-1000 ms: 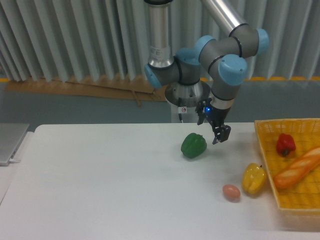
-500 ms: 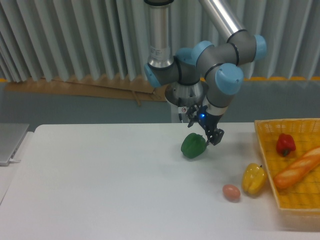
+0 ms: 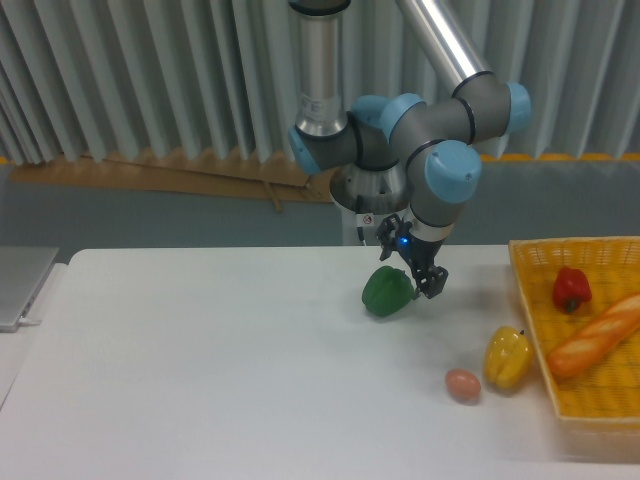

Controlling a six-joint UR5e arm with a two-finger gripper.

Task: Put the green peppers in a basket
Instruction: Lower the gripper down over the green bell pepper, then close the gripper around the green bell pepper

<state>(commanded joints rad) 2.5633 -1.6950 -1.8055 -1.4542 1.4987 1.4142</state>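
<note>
Camera view: green pepper (image 3: 386, 291) sits on the desk (image 3: 200, 380), not lifted, well apart from the basket (image 3: 585, 400) at the right edge. Gripper (image 3: 424, 284) hangs just beside the pepper's right upper side; fingers are open and do not grip it, but cannot tell if they touch it. Basket holds a red pepper (image 3: 571, 289) and a bread loaf (image 3: 594, 336). Yellow pepper (image 3: 508, 358) and egg (image 3: 462, 384) lie on the desk. Early stage: grasp, lift, carry, drop all left.

Gripper (image 3: 418, 280) is positioned at the upper right edge of the green pepper (image 3: 386, 291) on the table (image 3: 200, 370). Fingers open. Basket (image 3: 590, 400) at right holds a red pepper (image 3: 571, 289).
</note>
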